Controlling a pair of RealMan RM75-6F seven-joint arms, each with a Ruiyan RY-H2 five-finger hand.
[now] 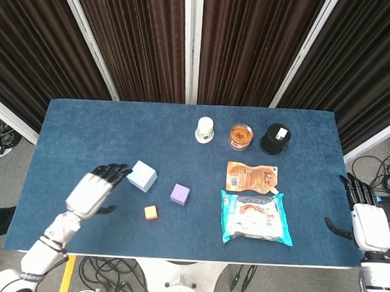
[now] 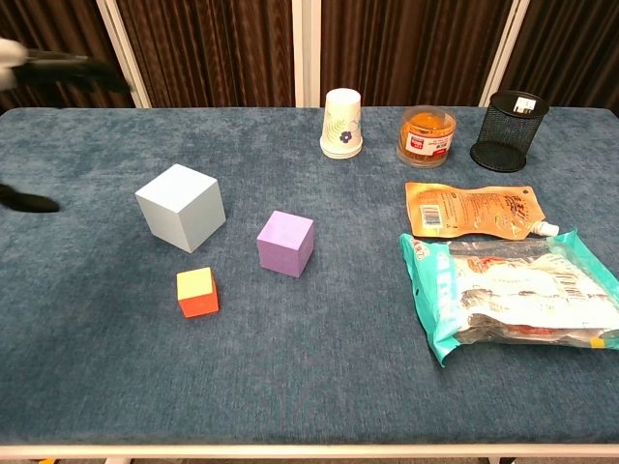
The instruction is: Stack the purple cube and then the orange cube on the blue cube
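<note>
The pale blue cube (image 1: 142,176) (image 2: 181,207) stands left of centre on the blue table. The smaller purple cube (image 1: 180,194) (image 2: 286,244) lies to its right, nearer the front. The small orange cube (image 1: 151,213) (image 2: 197,292), with a yellow top face, sits in front of both. My left hand (image 1: 96,189) hovers over the table just left of the blue cube, fingers spread, holding nothing; in the chest view its fingers (image 2: 68,70) show at the upper left edge. My right hand (image 1: 367,224) stays off the table's right edge, fingers apart and empty.
A paper cup (image 1: 204,129), an orange-lidded jar (image 1: 240,136) and a black mesh pen holder (image 1: 275,138) line the back. An orange pouch (image 1: 251,177) and a teal snack bag (image 1: 255,217) lie on the right half of the table (image 1: 91,134).
</note>
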